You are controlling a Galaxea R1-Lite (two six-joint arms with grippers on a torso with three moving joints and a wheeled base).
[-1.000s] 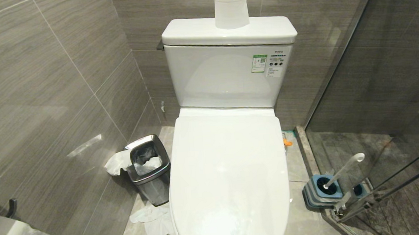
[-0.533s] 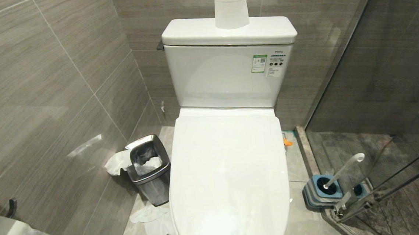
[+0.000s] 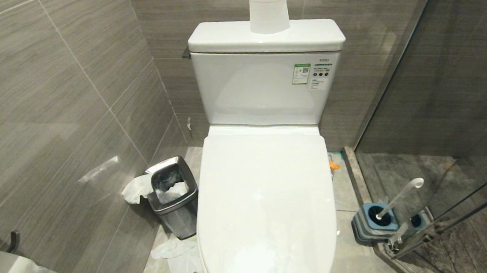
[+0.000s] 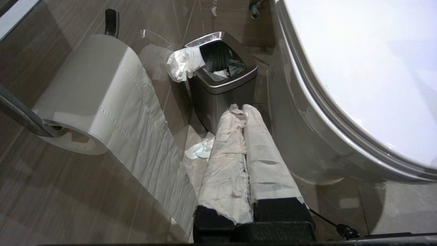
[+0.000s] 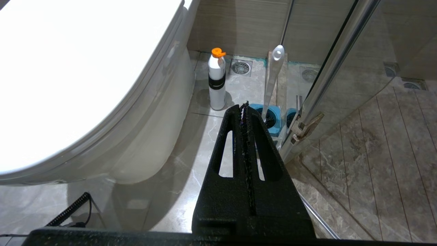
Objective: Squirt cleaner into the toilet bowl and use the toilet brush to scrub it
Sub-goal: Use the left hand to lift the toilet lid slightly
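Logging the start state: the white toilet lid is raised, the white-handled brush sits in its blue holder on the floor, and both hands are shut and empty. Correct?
Not quite. The white toilet lid is down over the bowl, as the head view shows. The rest holds: the white-handled brush sits in its blue holder, and the left hand and right hand are shut and empty.

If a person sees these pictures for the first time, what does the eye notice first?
The white toilet fills the middle, its lid closed. A toilet paper roll stands on the tank. The toilet brush leans in its blue holder on the floor at the robot's right, beside the glass shower door.
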